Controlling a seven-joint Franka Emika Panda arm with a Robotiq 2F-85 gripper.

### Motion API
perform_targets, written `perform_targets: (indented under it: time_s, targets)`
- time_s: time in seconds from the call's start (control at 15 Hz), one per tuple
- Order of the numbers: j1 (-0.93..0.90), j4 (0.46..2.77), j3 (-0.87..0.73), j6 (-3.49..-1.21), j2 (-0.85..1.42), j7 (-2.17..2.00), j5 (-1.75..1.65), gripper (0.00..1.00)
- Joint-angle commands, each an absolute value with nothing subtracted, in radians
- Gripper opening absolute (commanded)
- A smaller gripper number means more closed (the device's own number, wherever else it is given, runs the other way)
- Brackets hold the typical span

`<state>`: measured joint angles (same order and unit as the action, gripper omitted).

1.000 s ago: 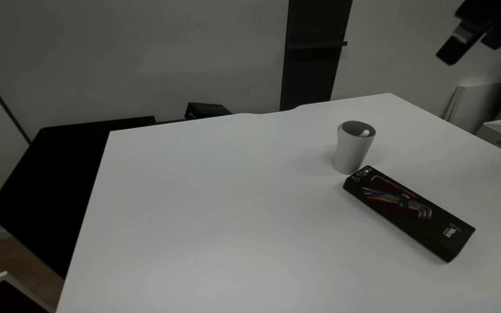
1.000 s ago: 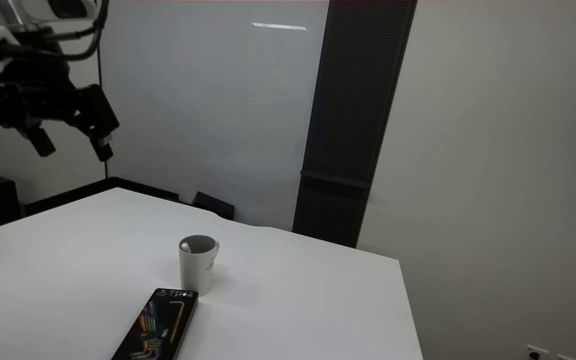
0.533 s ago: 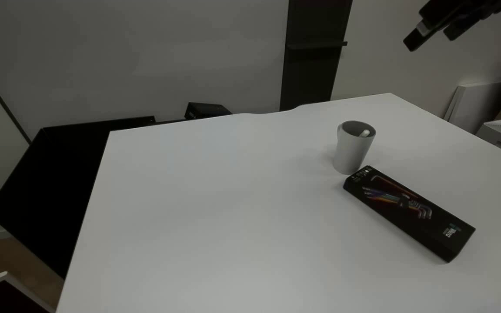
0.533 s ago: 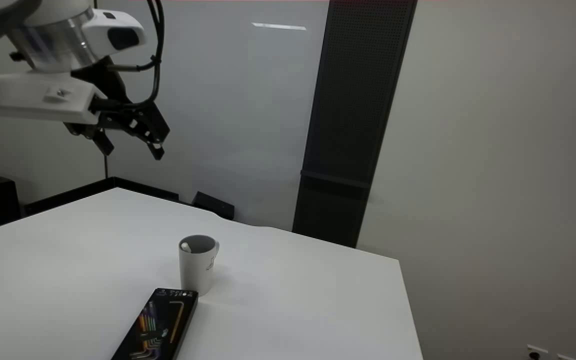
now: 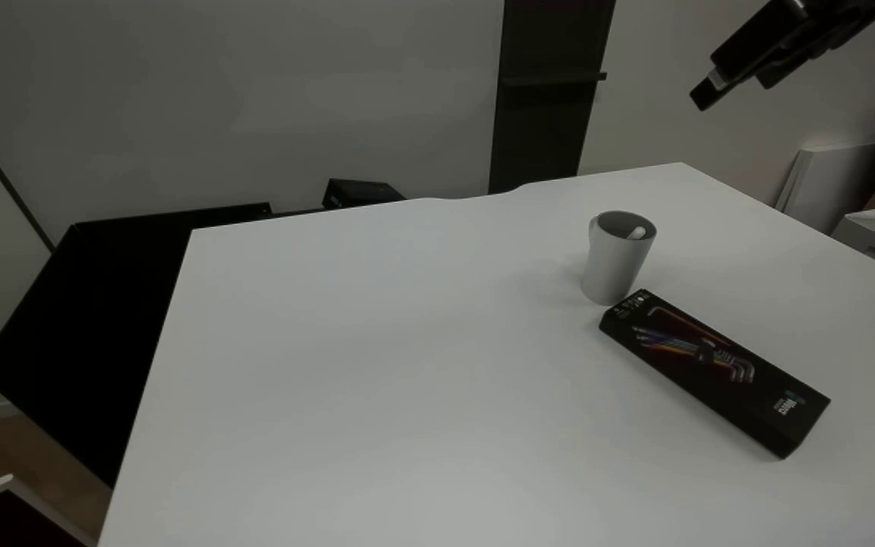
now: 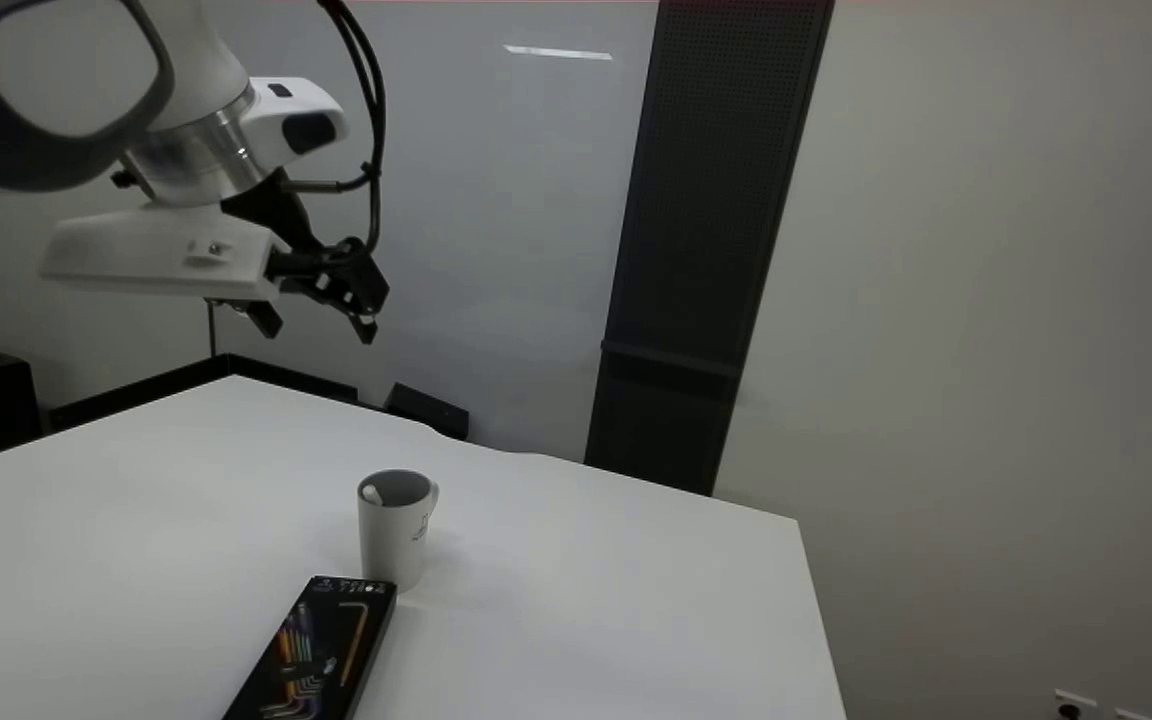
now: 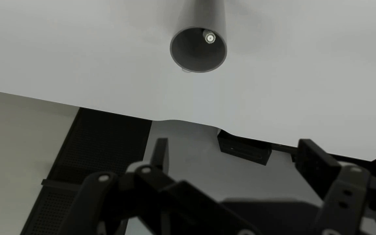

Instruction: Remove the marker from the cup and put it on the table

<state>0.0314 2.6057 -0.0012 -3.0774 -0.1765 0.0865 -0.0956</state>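
The light-grey cup stands upright on the white table; it also shows in an exterior view and at the top of the wrist view. The marker leans inside the cup. Only its pale end shows near the rim, also in both exterior views; the rest is hidden by the cup wall. My gripper is open and empty, well above the table and apart from the cup. Its fingers are spread wide in the wrist view and it sits at the upper right in an exterior view.
A flat black box with coloured tool pictures lies on the table, one end close to the cup's base; it also shows in an exterior view. Beyond the table's wavy far edge is a small dark box near the wall.
My gripper has moved across above the table, leftward in an exterior view and rightward in an exterior view, and lately a little lower. It stays open. Cup, marker and black box have not moved.
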Motion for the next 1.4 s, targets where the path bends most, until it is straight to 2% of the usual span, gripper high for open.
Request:
perform_targets:
  time_s: [0.0,0.4,0.8,1.33]
  targets:
    - [0.027,2.604,-0.005,-3.075,-0.177,0.088,-0.095,1.0]
    - [0.064,2.618,0.019,-3.129,-0.189,0.066,-0.129,1.0]
    - [0.063,2.636,0.011,-3.337,-0.09,0.083,-0.099,1.0]
    - [0.055,2.576,-0.029,-3.401,0.096,0.116,-0.102,1.0]
